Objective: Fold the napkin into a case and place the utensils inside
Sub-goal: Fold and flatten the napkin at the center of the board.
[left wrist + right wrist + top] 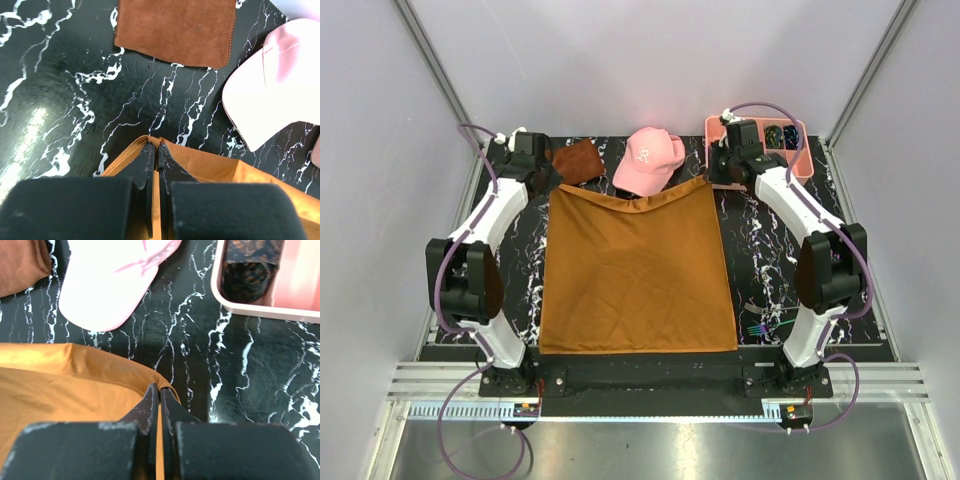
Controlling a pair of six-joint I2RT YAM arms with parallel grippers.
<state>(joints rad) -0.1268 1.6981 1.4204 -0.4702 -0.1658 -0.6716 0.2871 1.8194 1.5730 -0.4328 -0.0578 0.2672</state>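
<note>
The orange-brown napkin (638, 272) lies spread over the middle of the black marble table, its far edge lifted and sagging between my grippers. My left gripper (552, 185) is shut on the napkin's far left corner (155, 142). My right gripper (710, 178) is shut on its far right corner (162, 385). The cloth shows in the left wrist view (240, 172) and in the right wrist view (60, 385). The utensils (767, 326), thin iridescent pieces, lie near the right arm's base at the front right. No folded case shows.
A pink cap (648, 158) sits just beyond the napkin's far edge. A smaller rust-brown cloth (576, 160) lies at the back left. A pink compartment tray (798, 152) with dark items stands at the back right.
</note>
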